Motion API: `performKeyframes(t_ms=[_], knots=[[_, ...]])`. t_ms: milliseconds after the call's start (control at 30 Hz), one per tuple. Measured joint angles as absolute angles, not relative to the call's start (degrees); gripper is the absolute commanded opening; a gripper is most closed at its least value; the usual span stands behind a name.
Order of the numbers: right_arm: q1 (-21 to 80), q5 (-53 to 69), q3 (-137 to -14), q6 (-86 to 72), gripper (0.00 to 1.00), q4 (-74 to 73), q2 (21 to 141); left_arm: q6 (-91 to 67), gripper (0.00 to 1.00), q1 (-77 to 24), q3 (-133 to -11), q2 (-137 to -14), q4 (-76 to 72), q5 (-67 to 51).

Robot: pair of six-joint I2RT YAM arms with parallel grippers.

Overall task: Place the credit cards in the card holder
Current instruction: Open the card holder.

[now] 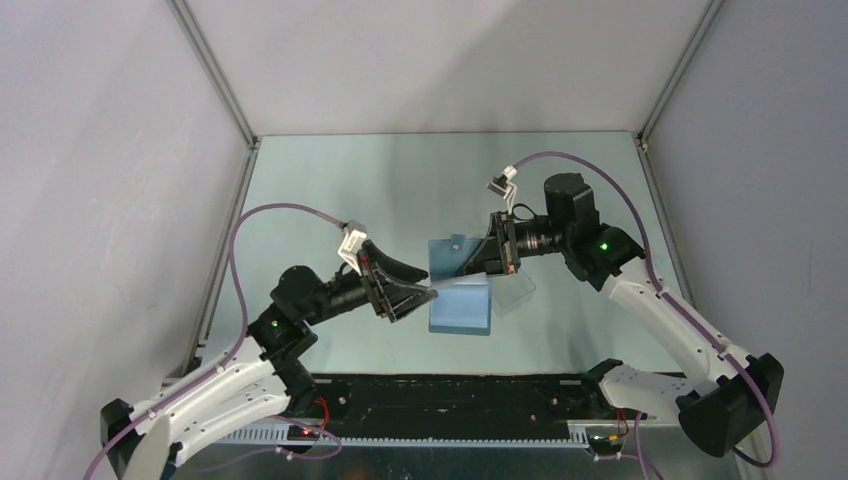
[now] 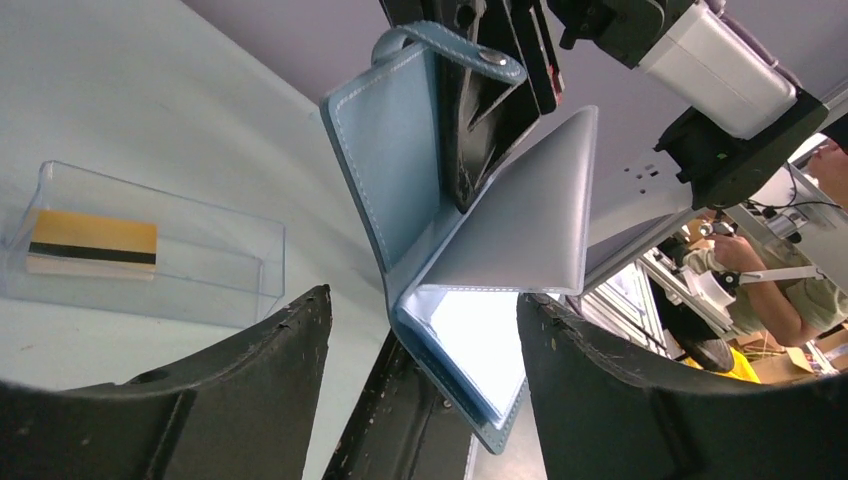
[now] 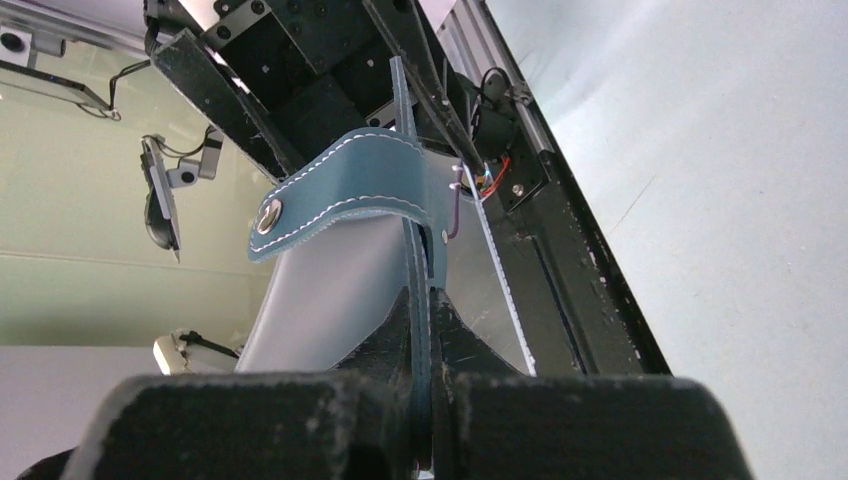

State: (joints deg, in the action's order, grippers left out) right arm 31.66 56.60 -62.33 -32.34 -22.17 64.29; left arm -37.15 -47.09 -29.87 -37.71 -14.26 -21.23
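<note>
The pale green table (image 1: 350, 190) fills the floor of the top view, with the left arm (image 1: 230, 385) reaching in from the lower left and the right arm (image 1: 660, 300) from the right. Their tips meet near the table's middle.

Between them is the card holder (image 1: 462, 305), a blue wallet spread open. From above it reads only as flat blue panels. The left wrist camera shows it fanned out into leaves, with its stitched cover (image 2: 385, 170) upright and a paler leaf angled out to the right.

The right claw (image 1: 490, 258) is closed tight on the cover's edge. Its own camera shows this best: the two fingers pinch the thin blue edge (image 3: 430, 215) right at the right claw (image 3: 415, 300).

The left claw (image 1: 420, 288) stands wide. In its wrist view the fingers (image 2: 250, 370) sit far apart, with the holder's lowest leaf hanging in the gap at the left claw (image 2: 425, 300). Whether either finger touches that leaf I cannot tell.

The clear plastic box (image 1: 518, 293) lies just beside the holder, looking empty from above. The left wrist view shows the box (image 2: 200, 250) holding an orange-gold credit card (image 2: 92, 243) with a black stripe.

The clasp tab (image 3: 340, 190) with its metal snap curls over the cover's top (image 2: 450, 40).
</note>
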Motion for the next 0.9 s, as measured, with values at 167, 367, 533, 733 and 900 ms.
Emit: performKeyframes(t_ms=[167,367,533,733,900], knots=[[32.77,57.52,-62.33,-32.29,0.00,-22.17,64.47,-37.76,0.64,-47.13,-29.39,-38.57,-17.37,-21.26],[33.56,58.28,-62.33,-32.34,0.02,-22.09,64.73,-39.09,0.50,-47.13,-28.82,-40.73,-19.75,-21.02],[33.67,58.76,-62.30,-32.73,0.11,-21.50,64.75,-40.45,0.13,-47.13,-28.82,-43.00,-22.33,-21.30],[33.15,58.08,-62.08,-34.20,0.53,-19.79,64.82,-42.06,0.00,-47.13,-28.82,-44.99,-24.84,-22.81],[29.63,55.59,-61.93,-34.87,0.97,-19.66,63.75,-42.70,0.00,-47.42,-28.21,-44.95,-24.80,-21.47]])
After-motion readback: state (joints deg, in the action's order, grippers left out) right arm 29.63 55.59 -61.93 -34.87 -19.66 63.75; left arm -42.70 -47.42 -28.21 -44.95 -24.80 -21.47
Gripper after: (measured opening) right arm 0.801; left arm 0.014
